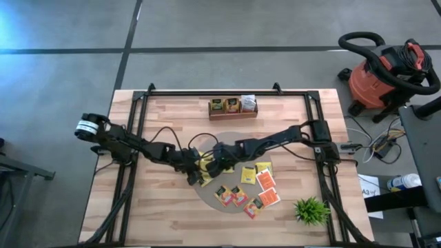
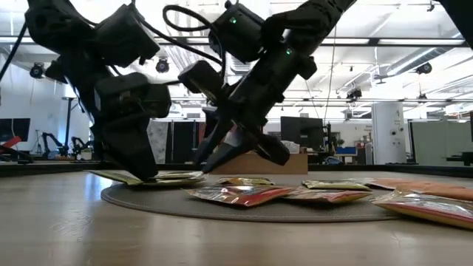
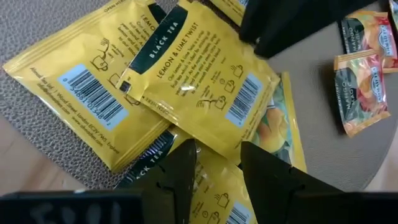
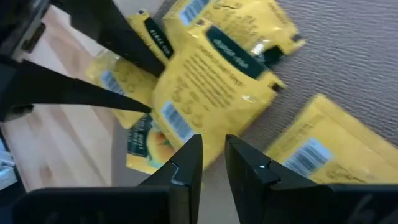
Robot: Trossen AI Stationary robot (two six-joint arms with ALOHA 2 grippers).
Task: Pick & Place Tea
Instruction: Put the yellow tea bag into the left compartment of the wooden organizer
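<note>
A heap of yellow tea packets lies overlapping on the left edge of a round grey mat. More yellow and orange-red packets lie flat on the mat's right part. My left gripper is open and slants down over the heap from the table's left. My right gripper comes from the right and slants down over the same heap. Its fingers stand a narrow gap apart with nothing between them. The two grippers are close to each other. My left gripper reaches down to the yellow heap in the low view, with the fingertips slanting down from the table's left. I cannot tell whether they touch a packet. My right gripper's fingertips hang a little above the mat and touch nothing.
A brown wooden tray holding a few packets stands at the table's far edge. A small green plant stands near the front right. Black frame rails run along the table's left, right and far sides. Cables loop behind the arms.
</note>
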